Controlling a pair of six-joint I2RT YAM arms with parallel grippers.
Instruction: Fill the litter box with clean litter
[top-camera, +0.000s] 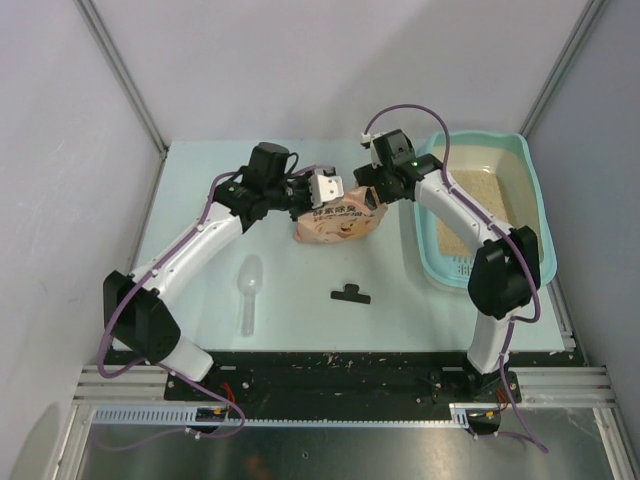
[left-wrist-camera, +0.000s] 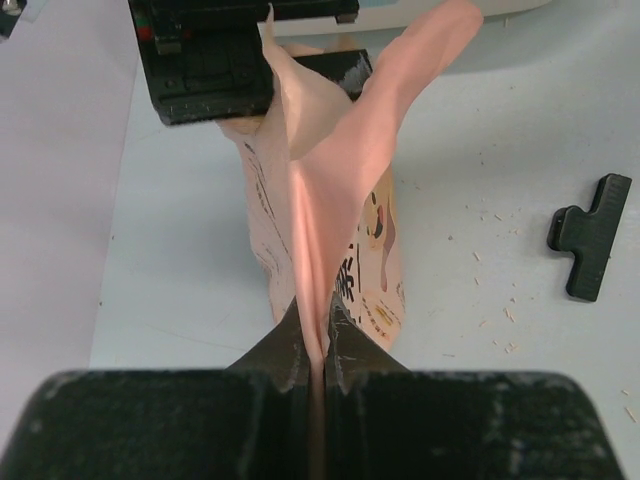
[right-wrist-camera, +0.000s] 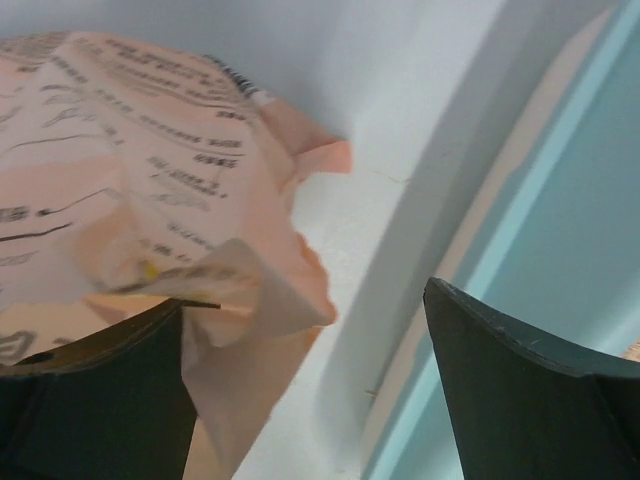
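Where the right gripper (right-wrist-camera: 305, 295) hangs, the litter box (top-camera: 485, 140) lies just to its right, a teal tray whose long axis runs from the near side of the table (top-camera: 200, 200) towards the far side, roughly parallel to the table's right edge. Its perforated ledge is at the near short end. Clean litter (top-camera: 490, 185) covers the floor of the tray as a flat beige layer, and the right arm crosses over part of it. The right gripper's jaws stand wide apart and clamp nothing; a crumpled flap of the peach-pink bag (top-camera: 335, 228) lies against the inner face of its left finger, while the right finger hangs free above the tray's rim. The left gripper (left-wrist-camera: 318, 345) is clenched on a thin fold at the top of the bag, which rises as a pinched ridge between its fingertips. The bag stands on the table between the two grippers, touching both. On the near side of the grippers the table is open, holding only a clear scoop (top-camera: 248, 290) below the left gripper and a black clip (top-camera: 350, 294) below the bag, well apart from each other. The tray sits close to the table's right edge, and pale walls (top-camera: 60, 150) close in both sides.
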